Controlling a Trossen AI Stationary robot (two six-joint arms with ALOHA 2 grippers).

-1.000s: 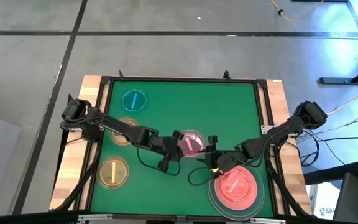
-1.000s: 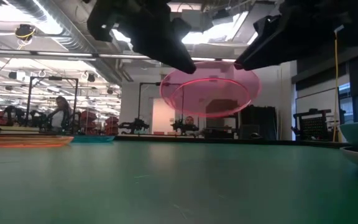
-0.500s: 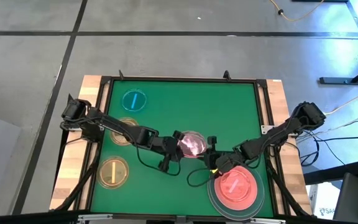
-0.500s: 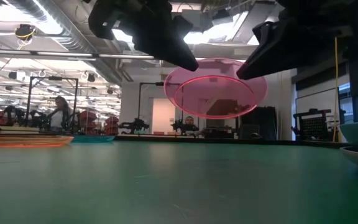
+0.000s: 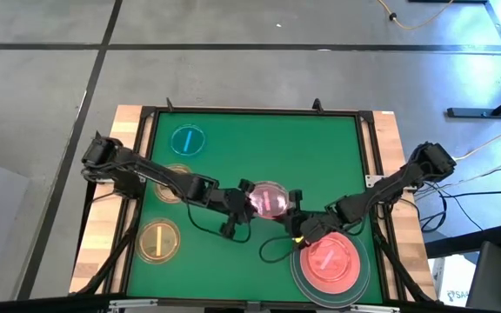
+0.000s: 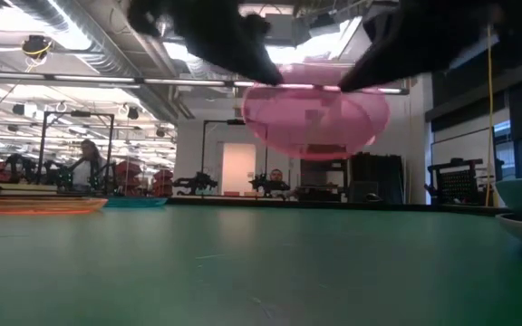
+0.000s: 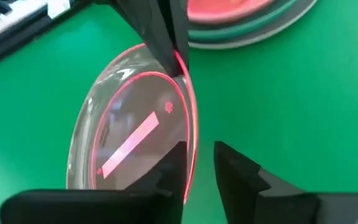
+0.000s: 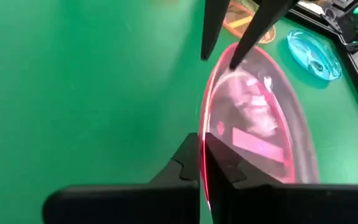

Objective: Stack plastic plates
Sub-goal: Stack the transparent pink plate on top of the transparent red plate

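A small translucent pink striped plate (image 5: 270,200) hangs in the air over the mat's middle between both grippers. My right gripper (image 8: 202,142) is shut on its rim on the side toward the table's right. My left gripper (image 7: 199,152) is open at the opposite rim, one finger over the plate's inside and one outside it. The blue small plate (image 5: 188,139) and two amber ones (image 5: 159,241) (image 5: 172,184) lie flat on the mat's left side. A large pink plate (image 5: 329,261) tops a stack on a teal-grey and a grey plate near the right corner. No green plate shows. My right gripper pinches the small pink plate's rim (image 8: 207,127) between its two fingers, coming level from the table's right. The plate is lifted clear of the mat and sits about level (image 6: 315,118). Whether my left gripper's inner finger (image 7: 174,163) touches the rim, I cannot tell.
The green mat (image 5: 259,156) has bare room along its far half and in front of the held plate. A raised black frame (image 5: 368,174) borders it. The stack sits just near-right of my right gripper. Cables trail under the arms at the mat's near middle.
The small pink plate has tipped from tilted, with its inside facing the near edge, to about level, and has risen slightly. Both grippers have stayed at its two sides.
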